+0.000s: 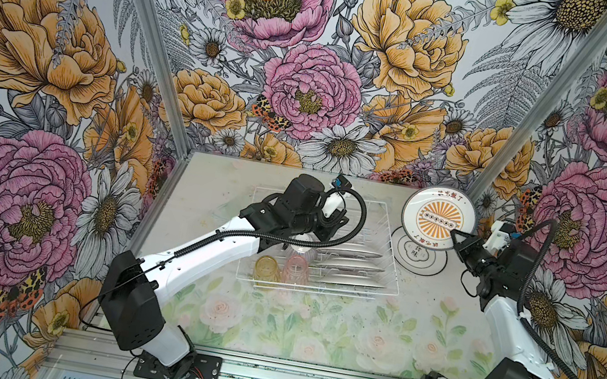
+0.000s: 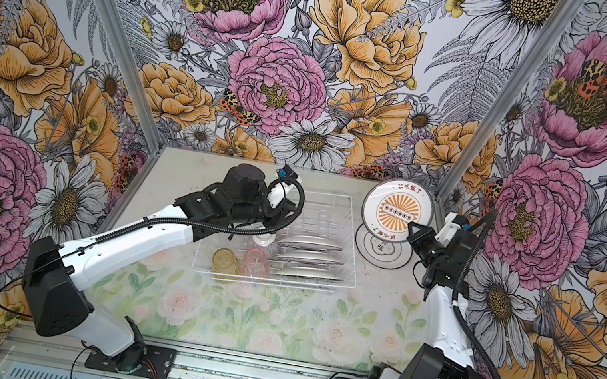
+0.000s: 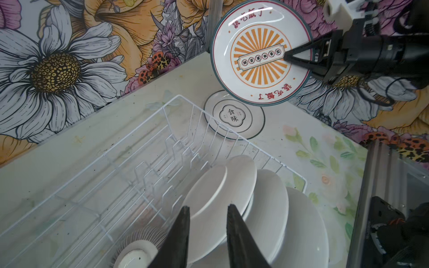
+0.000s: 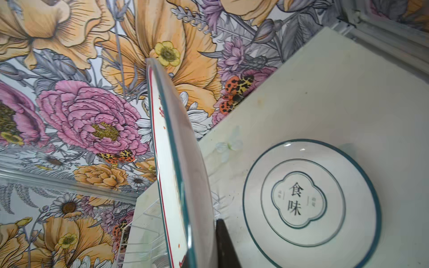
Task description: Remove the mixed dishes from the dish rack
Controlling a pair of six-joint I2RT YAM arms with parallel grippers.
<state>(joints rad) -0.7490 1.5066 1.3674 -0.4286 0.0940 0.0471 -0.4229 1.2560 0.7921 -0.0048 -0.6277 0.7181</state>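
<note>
Bowl [image 3: 141, 239] sits half hidden behind the parted left hand [image 3: 209, 207]; right hand [image 1: 456, 236] clamps sunburst plate [image 1: 429, 208].

Both top views look down from high over the near edge of the table [image 1: 311, 327], facing the back wall [image 1: 313, 74], and give you the whole tabletop (nearly one picture twice). Your left wrist camera hangs close over the dish rack [image 3: 171, 102], aimed at the far right corner. Your right wrist camera looks edge-on along the sunburst plate [image 4: 183, 162]. Both wrist views share the flat plate [image 3: 234, 116].

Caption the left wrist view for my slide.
Open left gripper over plates in the rack; right gripper holds a sunburst plate aloft.
</note>
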